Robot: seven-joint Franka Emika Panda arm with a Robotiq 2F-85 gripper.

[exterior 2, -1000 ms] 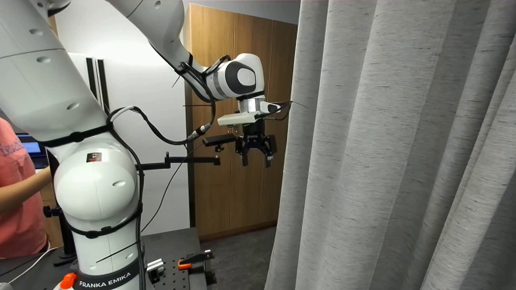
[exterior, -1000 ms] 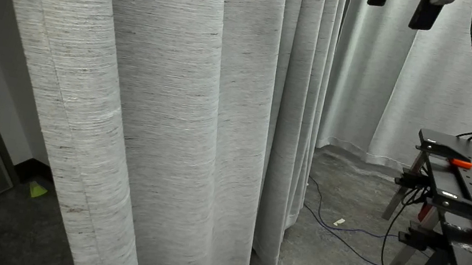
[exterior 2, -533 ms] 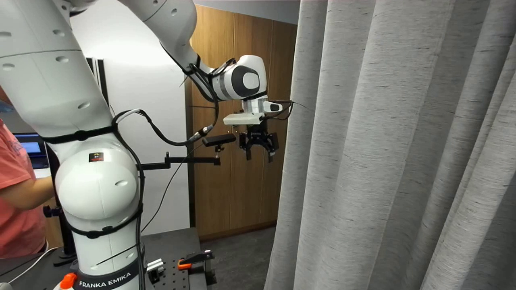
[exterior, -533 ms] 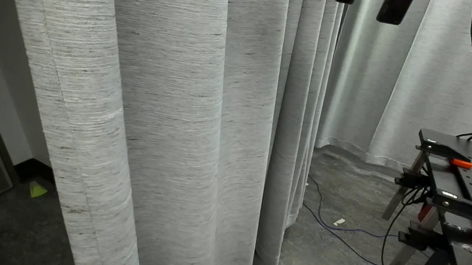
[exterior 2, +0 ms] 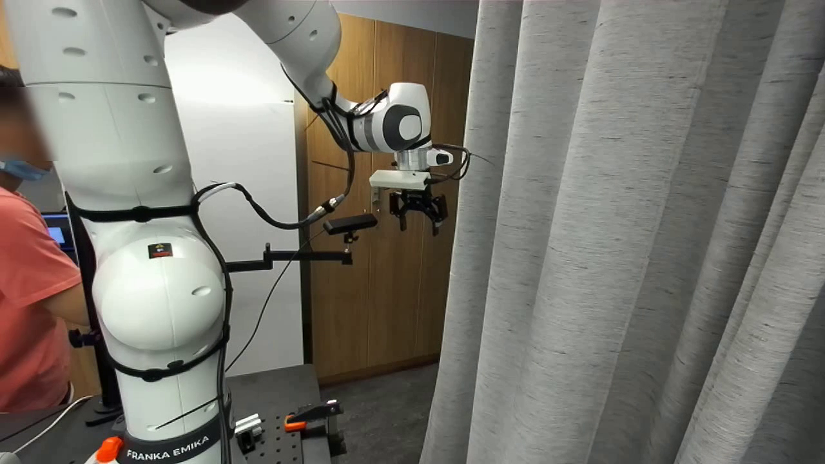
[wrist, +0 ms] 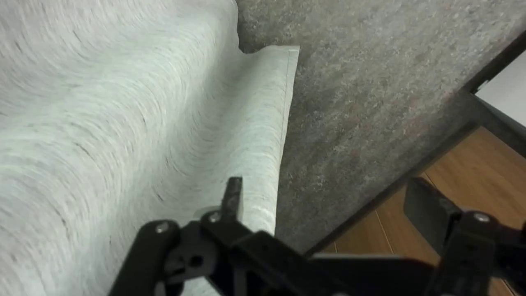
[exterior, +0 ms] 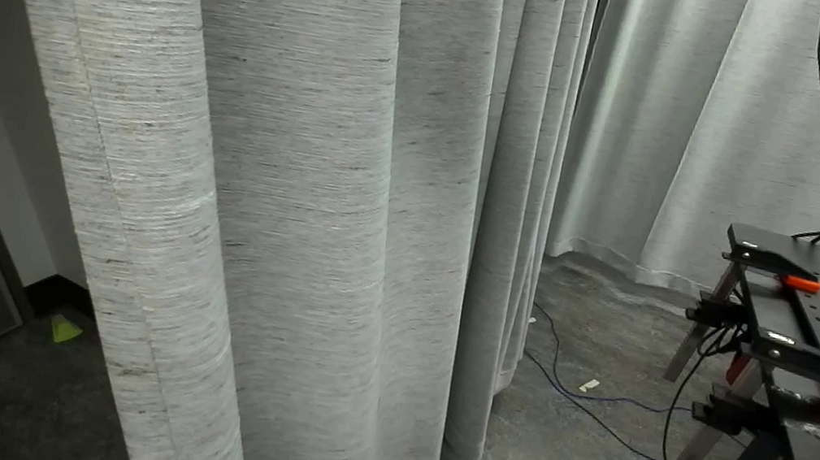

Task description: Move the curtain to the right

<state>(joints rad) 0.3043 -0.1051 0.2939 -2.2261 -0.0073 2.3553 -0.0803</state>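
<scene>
The gripper [exterior 2: 419, 229] hangs pointing at the floor [exterior 2: 387, 419], its two black fingers [wrist: 232, 197] spread well apart. Near them stands the curtain [exterior 2: 580, 232], grey-white and finely streaked, dropping in deep folds that fill much of both exterior views. A narrow strip of wooden cabinet [exterior 2: 393, 303] shows between its edge and the nearer finger, so from there the two look separate. The wrist view peers down past the fingertips: the stitched edge of the cloth runs below, between them, with one finger seen against the fabric and the other against floor and cabinet (whether that first one brushes the cloth, I couldn't swear to from that angle). Toward the arm's base from the fingers, a flat black bar [exterior 2: 351, 223] sits on a bracket; lower down is the dark table [exterior 2: 277, 386] with its clamp [exterior 2: 316, 412]. Well away from the fingers, partly hidden behind the arm [exterior 2: 155, 290], is a person [exterior 2: 32, 309] in a coral shirt.
</scene>
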